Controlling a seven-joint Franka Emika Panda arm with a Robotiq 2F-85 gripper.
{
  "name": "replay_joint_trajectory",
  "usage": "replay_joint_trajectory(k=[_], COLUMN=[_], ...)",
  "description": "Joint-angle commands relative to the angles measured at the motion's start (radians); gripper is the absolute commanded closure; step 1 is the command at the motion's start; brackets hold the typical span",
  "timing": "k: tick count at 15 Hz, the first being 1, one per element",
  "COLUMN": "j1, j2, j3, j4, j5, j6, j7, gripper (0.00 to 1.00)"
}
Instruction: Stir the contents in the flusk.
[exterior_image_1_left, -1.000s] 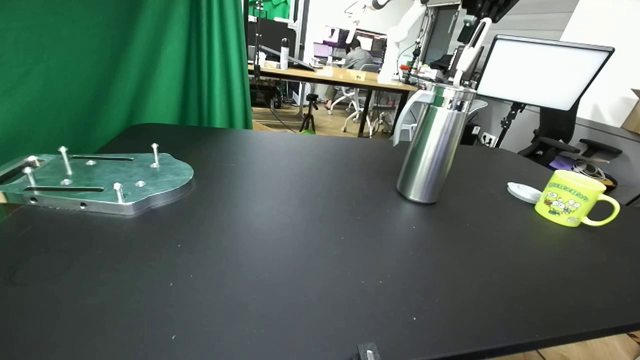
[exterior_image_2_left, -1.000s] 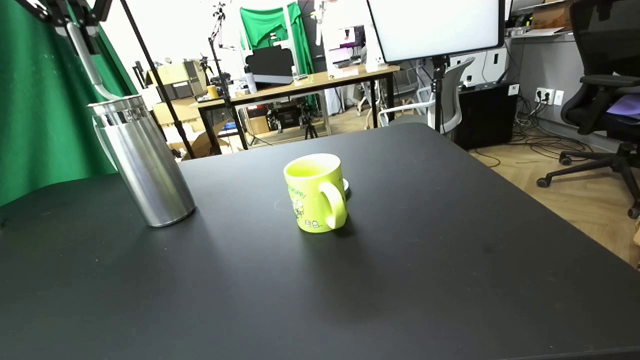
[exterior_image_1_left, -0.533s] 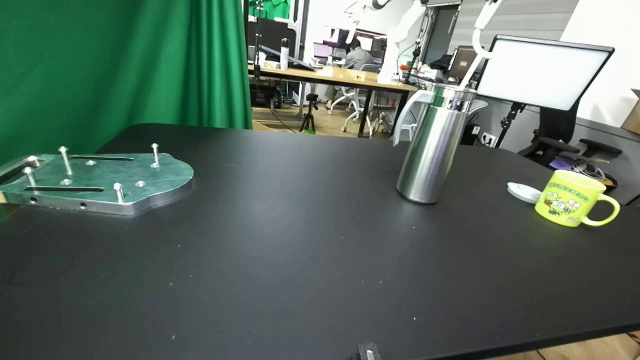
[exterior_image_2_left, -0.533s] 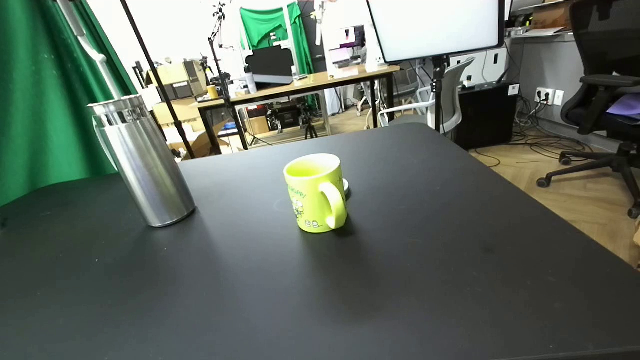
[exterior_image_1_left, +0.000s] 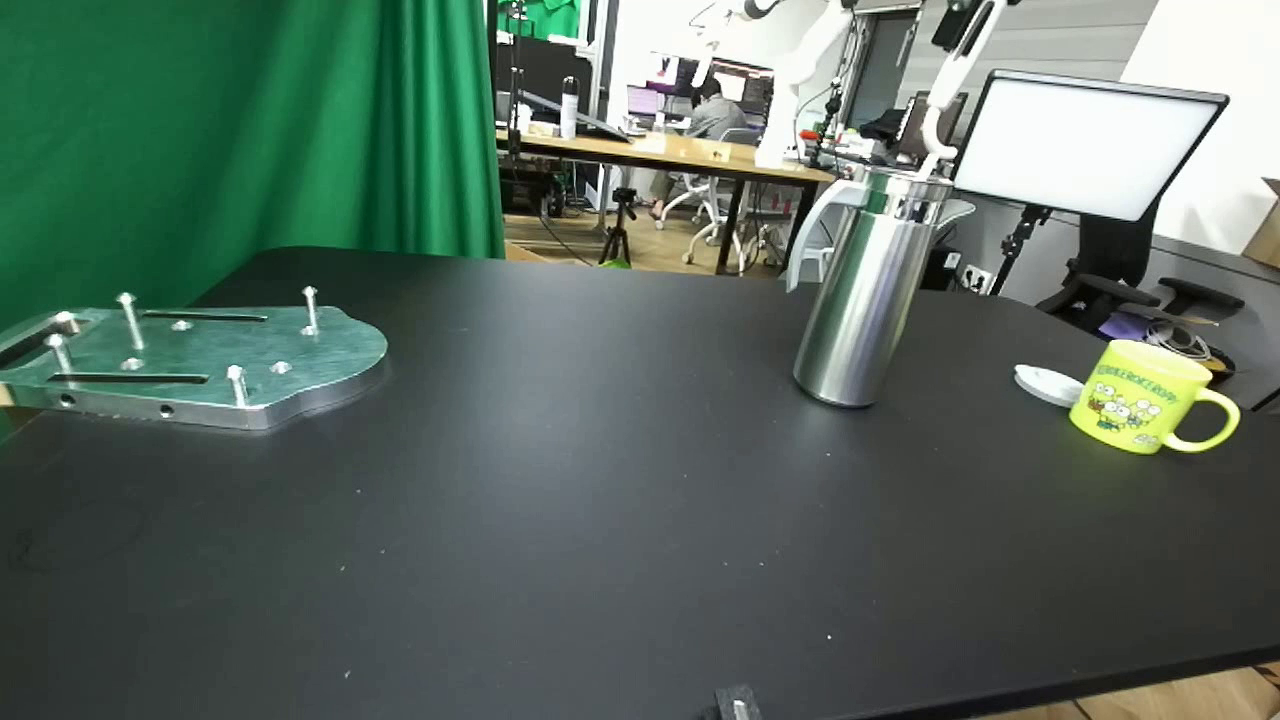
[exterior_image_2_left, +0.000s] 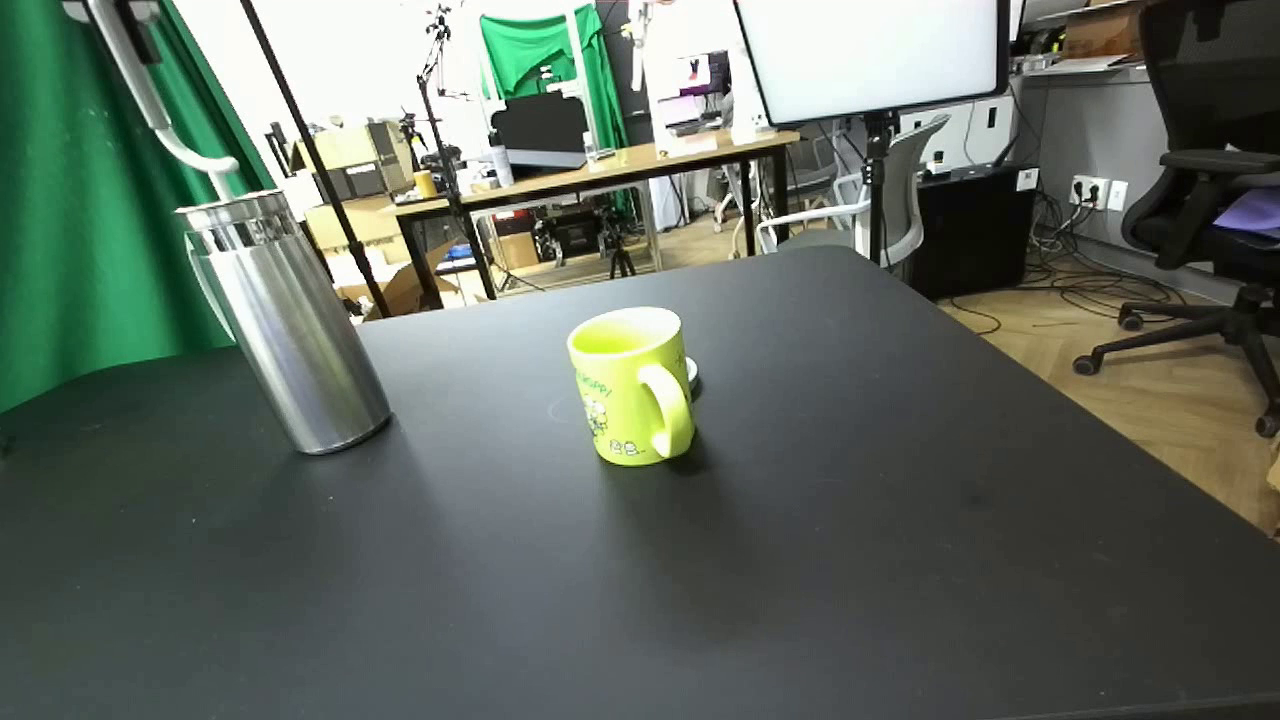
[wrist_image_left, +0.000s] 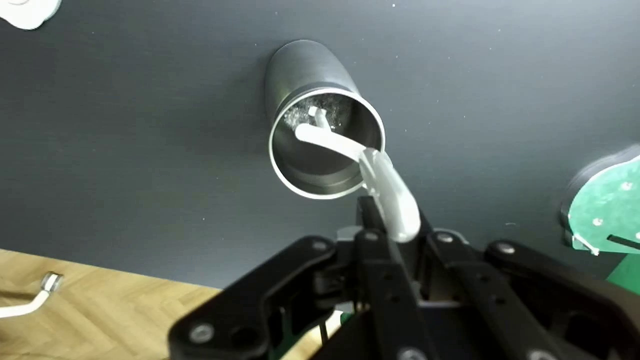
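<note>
Steel flask (exterior_image_1_left: 865, 300), white stirrer (wrist_image_left: 384, 185) dipped inside.
Fingers (wrist_image_left: 369, 214) clamp the stirrer above the flask; sweeping too wide could lever the flask over.

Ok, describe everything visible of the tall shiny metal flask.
The tall, shiny, steel-looking cylindrical flask stands upright on the black table, a pale curved handle on its side. A bright band rings the neck above the brushed body; its mouth is open. A bent white rod reaches inside, where pale specks show; what it touches there is unclear.
</note>
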Motion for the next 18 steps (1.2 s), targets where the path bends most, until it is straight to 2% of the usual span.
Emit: replay_joint_trajectory(k=[1,8,9,11,18], j1=[0.015,0.013,0.012,0.01,-0.011], j2=[0.05,0.123,0.122,0.119,0.053], j3=[0.008,0.033,0.034,0.032,0.015], j4=[-0.017,-0.02,-0.016,-0.014,-0.008], j5=[0.006,0.007,0.004,0.003,0.001], j6=[0.022,0.041,0.035,0.025,0.004], j7=[0.008,0.006,0.009,0.009,0.005], gripper=[0.96,0.96,0.61,0.54,0.06])
